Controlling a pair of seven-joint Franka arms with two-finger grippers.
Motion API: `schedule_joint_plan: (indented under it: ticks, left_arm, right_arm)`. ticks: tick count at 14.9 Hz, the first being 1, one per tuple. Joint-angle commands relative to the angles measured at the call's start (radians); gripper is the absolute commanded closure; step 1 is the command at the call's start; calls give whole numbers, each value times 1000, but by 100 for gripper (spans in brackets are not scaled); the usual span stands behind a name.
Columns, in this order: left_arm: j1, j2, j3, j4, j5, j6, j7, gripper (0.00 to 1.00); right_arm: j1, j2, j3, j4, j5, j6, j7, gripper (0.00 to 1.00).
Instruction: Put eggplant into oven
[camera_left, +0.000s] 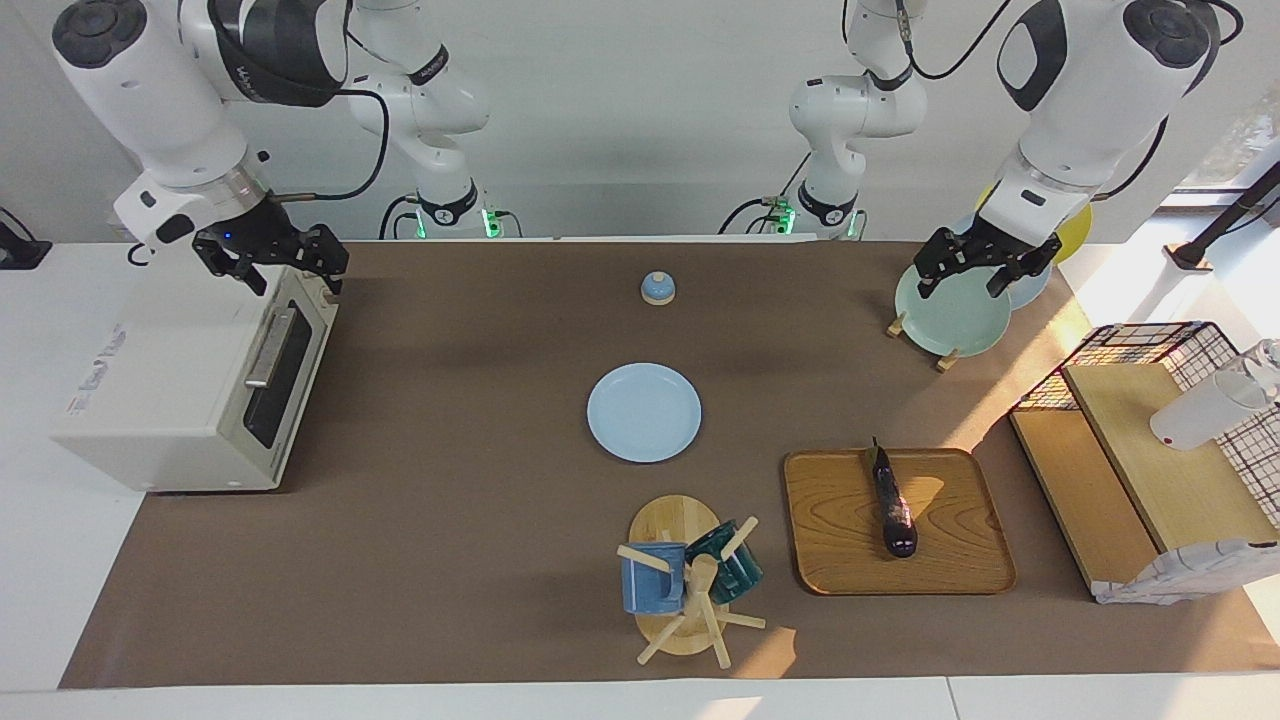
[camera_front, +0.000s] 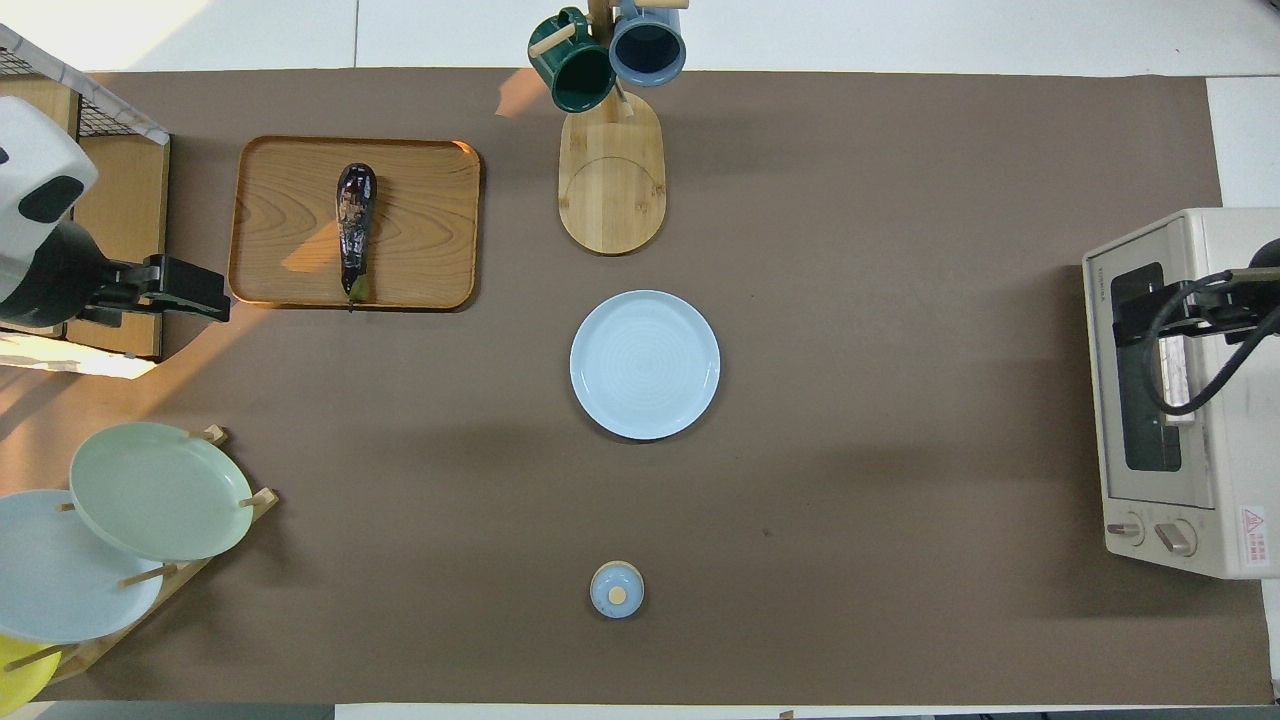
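Glossy eggplant (camera_left: 893, 505) on grained wood tray (camera_left: 830, 560); matt cream oven (camera_left: 180, 390), dark glass door.
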Motion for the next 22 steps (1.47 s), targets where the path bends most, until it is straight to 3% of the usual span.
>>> schedule_joint_plan:
  ticks: [1, 3, 9, 12, 18, 21, 22]
  left_arm:
    - [-13, -8, 8, -25, 11, 47, -11, 0]
    - [-13, 33, 8, -20, 1, 101, -9, 0]
    - [-13, 279, 7, 30, -12, 306, 20, 0]
    - [-13, 357, 7, 27, -12, 412, 70, 0]
    - [-23, 484, -7, 29, -10, 571, 132, 0]
    - [-21, 512, -7, 30, -10, 593, 191, 0]
    - [-21, 521, -7, 29, -12, 607, 208, 0]
  right_arm:
    - [-2, -14, 6, -12, 24, 10, 6, 0]
    - [-2, -17, 6, -12, 24, 8, 6, 0]
    - [-4, -21, 5, -12, 25, 11, 6, 0]
    - [-4, -21, 5, -14, 25, 10, 6, 0]
    - [-8, -24, 3, -14, 25, 8, 6, 0]
    - [-18, -24, 3, -17, 25, 19, -3, 0]
    - [-19, -26, 0, -29, 25, 51, -4, 5]
